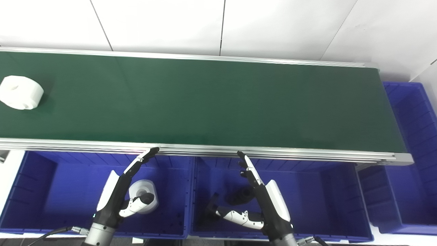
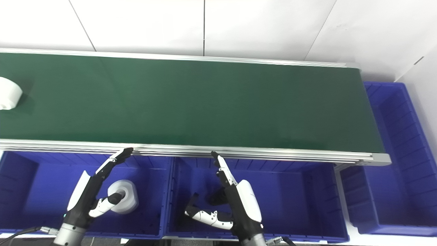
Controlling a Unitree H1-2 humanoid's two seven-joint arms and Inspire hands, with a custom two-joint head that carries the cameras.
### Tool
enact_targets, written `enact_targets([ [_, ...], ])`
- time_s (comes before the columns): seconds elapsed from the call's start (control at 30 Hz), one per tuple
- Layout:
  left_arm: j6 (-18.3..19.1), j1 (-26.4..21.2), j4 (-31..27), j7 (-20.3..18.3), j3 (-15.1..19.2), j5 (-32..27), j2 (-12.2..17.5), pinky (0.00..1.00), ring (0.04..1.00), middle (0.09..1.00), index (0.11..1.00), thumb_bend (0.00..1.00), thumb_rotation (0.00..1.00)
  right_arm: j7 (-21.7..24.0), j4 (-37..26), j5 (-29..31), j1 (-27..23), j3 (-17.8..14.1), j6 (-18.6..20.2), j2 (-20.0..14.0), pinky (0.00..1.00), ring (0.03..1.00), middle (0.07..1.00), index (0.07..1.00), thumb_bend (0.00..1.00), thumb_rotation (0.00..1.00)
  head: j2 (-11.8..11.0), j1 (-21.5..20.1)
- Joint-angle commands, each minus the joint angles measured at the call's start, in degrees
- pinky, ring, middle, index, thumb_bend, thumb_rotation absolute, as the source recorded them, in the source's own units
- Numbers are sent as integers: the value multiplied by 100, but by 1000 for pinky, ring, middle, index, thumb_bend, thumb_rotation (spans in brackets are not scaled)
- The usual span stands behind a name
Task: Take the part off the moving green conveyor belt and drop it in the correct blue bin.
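A white round part [image 1: 20,92] with a centre hole lies on the green conveyor belt [image 1: 211,102] at its far left; in the right eye view the part [image 2: 8,93] is cut by the left edge. My left hand [image 1: 123,191] is open, fingers stretched out, above the left blue bin [image 1: 41,191]. My right hand [image 1: 263,194] is open, fingers stretched toward the belt's near rail, above the middle blue bin [image 1: 317,194]. Both hands hold nothing and are far from the part.
A white round part [image 1: 147,200] lies in the left bin. Dark parts [image 1: 239,195] lie in the middle bin. A third blue bin [image 1: 414,153] stands past the belt's right end. A metal rail [image 1: 205,150] borders the belt's near side.
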Motion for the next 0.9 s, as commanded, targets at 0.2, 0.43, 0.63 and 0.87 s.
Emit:
enact_targets([
  [0.2, -178, -30, -98, 89, 48, 57, 120, 859, 870, 878, 865, 697, 1000, -66, -110, -79, 31, -2, -207, 75, 847, 939, 985, 1000, 763, 617, -10, 2],
  [0.43, -178, 0, -114, 57, 64, 9, 113, 855, 868, 878, 863, 705, 987, -35, -116, -34, 49, 5, -221, 80, 847, 938, 983, 1000, 755, 607, -17, 23],
  [0.63, -178, -15, -99, 30, 44, -39, 102, 851, 865, 875, 864, 711, 980, -21, -108, -35, 49, 0, -196, 72, 856, 942, 984, 1000, 760, 614, -15, 35],
  [0.87, -178, -22, -77, 65, 55, -66, 52, 824, 846, 865, 860, 719, 976, -10, -62, -13, 14, -10, -206, 56, 849, 941, 986, 1000, 758, 613, -18, 55],
])
